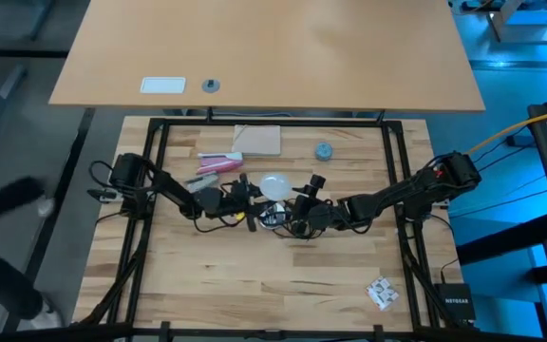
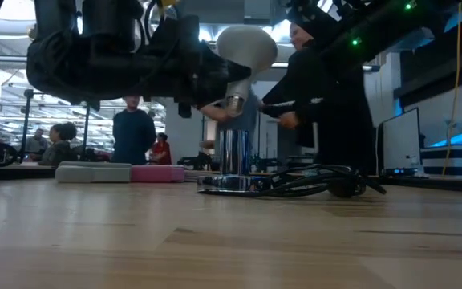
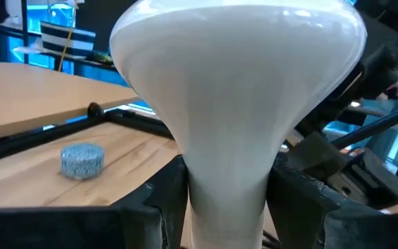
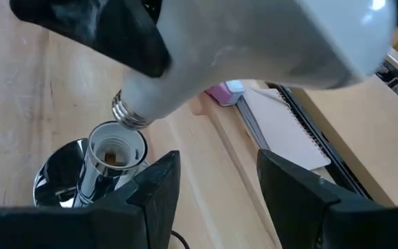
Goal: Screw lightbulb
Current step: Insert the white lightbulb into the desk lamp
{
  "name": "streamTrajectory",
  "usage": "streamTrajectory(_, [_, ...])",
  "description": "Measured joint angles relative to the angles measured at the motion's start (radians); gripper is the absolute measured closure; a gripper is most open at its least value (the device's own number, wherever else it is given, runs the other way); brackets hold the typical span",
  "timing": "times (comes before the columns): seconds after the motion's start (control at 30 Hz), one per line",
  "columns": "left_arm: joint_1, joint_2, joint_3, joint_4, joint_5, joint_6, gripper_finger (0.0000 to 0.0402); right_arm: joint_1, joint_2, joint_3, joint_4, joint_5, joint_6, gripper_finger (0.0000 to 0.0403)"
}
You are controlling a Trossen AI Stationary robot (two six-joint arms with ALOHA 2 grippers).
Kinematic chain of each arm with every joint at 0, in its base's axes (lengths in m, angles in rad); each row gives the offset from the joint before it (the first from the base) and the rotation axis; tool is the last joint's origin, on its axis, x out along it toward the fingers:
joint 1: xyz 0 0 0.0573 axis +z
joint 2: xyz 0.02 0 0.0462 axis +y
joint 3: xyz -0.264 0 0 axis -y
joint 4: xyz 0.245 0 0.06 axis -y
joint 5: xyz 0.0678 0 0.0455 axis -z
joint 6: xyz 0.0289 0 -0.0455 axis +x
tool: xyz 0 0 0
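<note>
Above the middle of the wooden table point(image 1: 254, 285), the left gripper point(image 3: 226, 200) clamps the neck of the lightbulb point(image 2: 245, 48), carrying it clear of the surface with its globe tipped up and toward the right arm and its grey screw base point(image 4: 131, 112) angled down. That base hangs just above the open mouth of the silvery socket point(image 4: 112, 153), which stands upright on its round foot with a black cord point(image 2: 311, 186) trailing beside it; bulb and socket are not yet touching (the low view shows a sliver of daylight between them). The right gripper point(image 4: 216, 190) waits close by with its fingers part-way apart and nothing between them, pointed at the socket.

By the look of it, the step in hand is alignment before the first thread catches. The next move calls for tilting the bulb upright so its base sits square over the socket, lowering it in, then turning, probably with the right gripper steadying the socket's stem. A small blue-grey cap point(image 1: 323, 150) lies well apart.
</note>
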Motion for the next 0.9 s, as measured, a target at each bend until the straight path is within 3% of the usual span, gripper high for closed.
streamTrajectory(0.9, [0.000, -0.001, 0.004, -0.104, 0.000, 0.000, 0.0246, 0.000, 0.000, 0.000, 0.002, 0.123, -0.003, 0.0205])
